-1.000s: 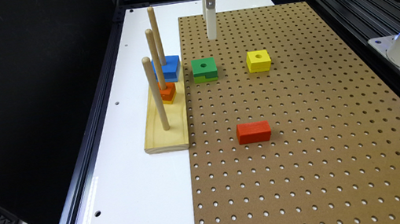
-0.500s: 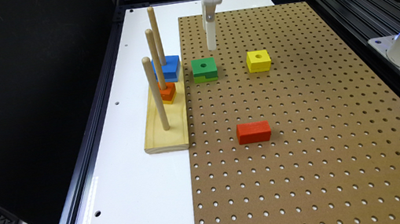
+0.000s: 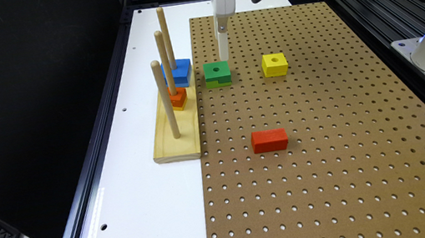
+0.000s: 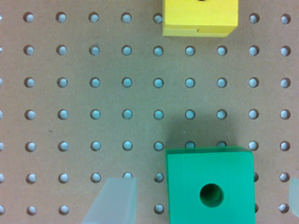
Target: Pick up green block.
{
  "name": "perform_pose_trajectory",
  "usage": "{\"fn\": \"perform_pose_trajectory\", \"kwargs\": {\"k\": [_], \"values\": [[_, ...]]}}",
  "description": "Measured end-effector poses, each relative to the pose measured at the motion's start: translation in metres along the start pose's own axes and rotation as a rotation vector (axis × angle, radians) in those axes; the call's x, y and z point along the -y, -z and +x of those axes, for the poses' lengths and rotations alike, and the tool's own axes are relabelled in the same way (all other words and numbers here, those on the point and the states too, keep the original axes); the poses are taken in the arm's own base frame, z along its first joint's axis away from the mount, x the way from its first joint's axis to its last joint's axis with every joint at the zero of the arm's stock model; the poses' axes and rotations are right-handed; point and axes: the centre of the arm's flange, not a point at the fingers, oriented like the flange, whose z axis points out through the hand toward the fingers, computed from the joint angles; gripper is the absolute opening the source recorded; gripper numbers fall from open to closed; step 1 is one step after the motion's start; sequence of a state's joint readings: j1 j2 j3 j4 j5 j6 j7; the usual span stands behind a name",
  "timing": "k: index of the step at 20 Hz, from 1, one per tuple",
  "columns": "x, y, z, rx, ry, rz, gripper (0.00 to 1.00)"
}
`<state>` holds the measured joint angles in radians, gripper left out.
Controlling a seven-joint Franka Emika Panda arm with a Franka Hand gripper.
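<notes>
Approach is the step in hand: the gripper hangs just above the far edge of the green block, fingers spread apart with the block between them, so I judge it should centre over the round hole and descend straight before closing on the flat sides. Green block sits on the pegboard, just right of the wooden peg base in the exterior view, whose pegs carry a blue block and an orange block; the yellow block lies further right.

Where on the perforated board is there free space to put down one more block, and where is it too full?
Free: the brown pegboard nearer the camera than the red rectangular block, and the exterior view's right of the yellow holed block. Crowded: around the green holed block, between the wooden peg stand and the pincer.
</notes>
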<state>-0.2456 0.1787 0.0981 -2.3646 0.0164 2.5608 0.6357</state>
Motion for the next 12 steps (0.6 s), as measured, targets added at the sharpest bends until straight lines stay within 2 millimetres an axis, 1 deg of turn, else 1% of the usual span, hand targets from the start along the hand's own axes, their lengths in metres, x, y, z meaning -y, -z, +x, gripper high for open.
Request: {"fn": "perform_pose_trajectory", "kwargs": {"k": [3, 7, 12], "values": [[0.0, -0.005, 0.0, 0.005, 0.001, -0.004, 1.0], [-0.001, -0.022, 0.0, 0.006, 0.001, -0.002, 1.0], [0.003, -0.023, -0.001, 0.005, 0.007, 0.002, 1.0]]}}
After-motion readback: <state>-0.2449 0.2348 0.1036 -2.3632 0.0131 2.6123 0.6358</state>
